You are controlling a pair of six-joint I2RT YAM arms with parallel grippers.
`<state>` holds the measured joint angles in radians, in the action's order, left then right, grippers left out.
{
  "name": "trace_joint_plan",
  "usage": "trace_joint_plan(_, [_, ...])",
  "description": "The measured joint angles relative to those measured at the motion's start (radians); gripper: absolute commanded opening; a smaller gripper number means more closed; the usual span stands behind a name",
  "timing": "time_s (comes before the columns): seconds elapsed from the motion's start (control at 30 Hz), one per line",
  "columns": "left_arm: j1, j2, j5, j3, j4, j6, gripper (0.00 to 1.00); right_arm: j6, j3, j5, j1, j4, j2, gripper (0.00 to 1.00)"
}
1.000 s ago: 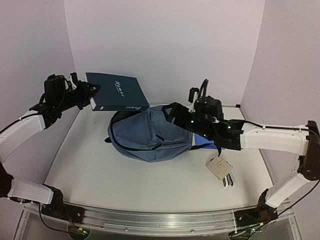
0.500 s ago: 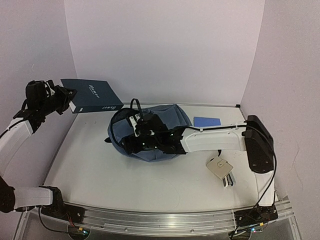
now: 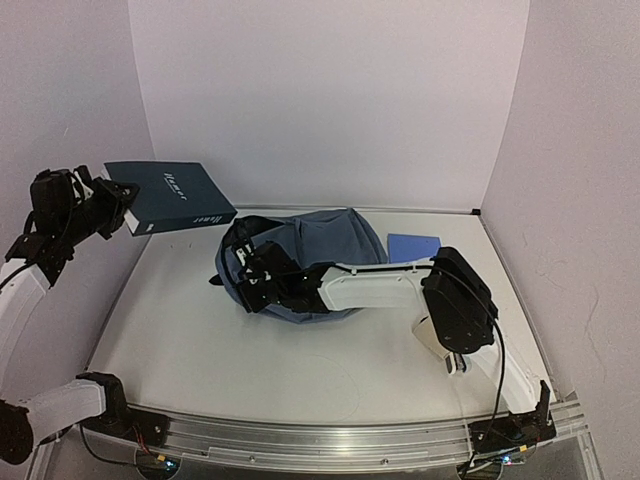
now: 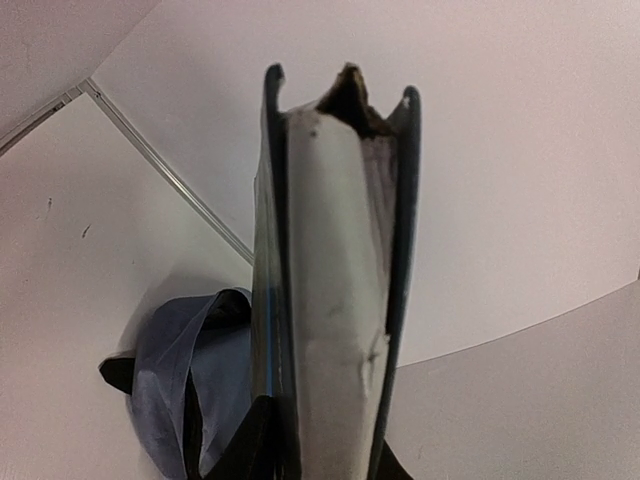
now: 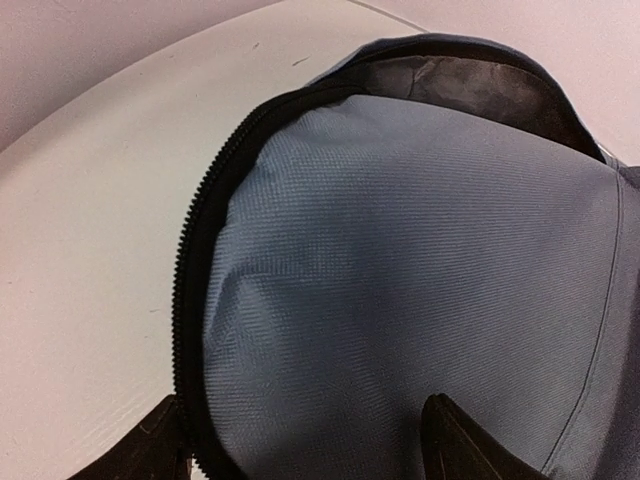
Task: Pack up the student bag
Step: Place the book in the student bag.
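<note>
Slate-blue cloth, soft and slumped: the bag (image 3: 330,245) lies mid-table, toward the back wall. Its dark zipper (image 5: 195,250) is undone along the rounded rim, with crinkled grey lining showing inside. White table (image 3: 200,350) is smooth, with wide room in front of the bag and to its left; the back wall is close behind it. Flat bright-blue notebook (image 3: 413,244) lies just right of the bag.

Right gripper (image 5: 305,455) is down at the bag's left rim. Its fingers (image 5: 455,450) are spread wide either side of the woven front panel, one by the zipper teeth. Can't tell whether the pads touch the cloth.

Left gripper (image 3: 112,207) is up and left of the bag, well apart. It is clamped on a thick dark hardcover book (image 3: 172,193) held in the air, page edges pale and scuffed.
</note>
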<state>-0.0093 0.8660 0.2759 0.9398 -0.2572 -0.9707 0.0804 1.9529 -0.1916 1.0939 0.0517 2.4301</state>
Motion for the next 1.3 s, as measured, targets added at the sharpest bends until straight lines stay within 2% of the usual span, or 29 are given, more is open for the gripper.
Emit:
trace_joint_plan(0.07, [0.0,-0.018,0.0,0.0,-0.015,0.0,0.21,0.004,0.006,-0.019,0.0,0.004,0.003,0.42])
trace_joint_plan(0.17, [0.0,-0.04,0.0,0.0,-0.047,0.0,0.22,0.019,0.007,-0.049,0.0,0.002,0.003,0.32])
trace_joint_plan(0.4, [0.0,-0.097,0.01,0.0,-0.105,-0.007,0.22,0.094,-0.085,-0.086,0.0,-0.028,-0.076,0.0])
trace_joint_plan(0.73, [0.0,-0.182,0.077,0.0,-0.125,-0.006,0.22,0.37,-0.297,-0.222,-0.06,-0.062,-0.39,0.0])
trace_joint_plan(0.87, [0.0,-0.209,0.087,-0.01,-0.153,-0.01,0.22,0.434,-0.36,-0.237,-0.092,-0.06,-0.491,0.0])
trace_joint_plan(1.0, [0.0,-0.227,0.109,-0.083,-0.127,-0.045,0.21,0.472,-0.415,-0.223,-0.088,-0.057,-0.57,0.0])
trace_joint_plan(1.17, [0.0,-0.164,0.187,-0.229,-0.01,-0.126,0.19,0.484,-0.436,-0.196,-0.076,-0.051,-0.618,0.0])
trace_joint_plan(1.3, [-0.002,-0.084,0.222,-0.278,0.047,-0.171,0.19,0.495,-0.439,-0.188,-0.048,-0.051,-0.626,0.0])
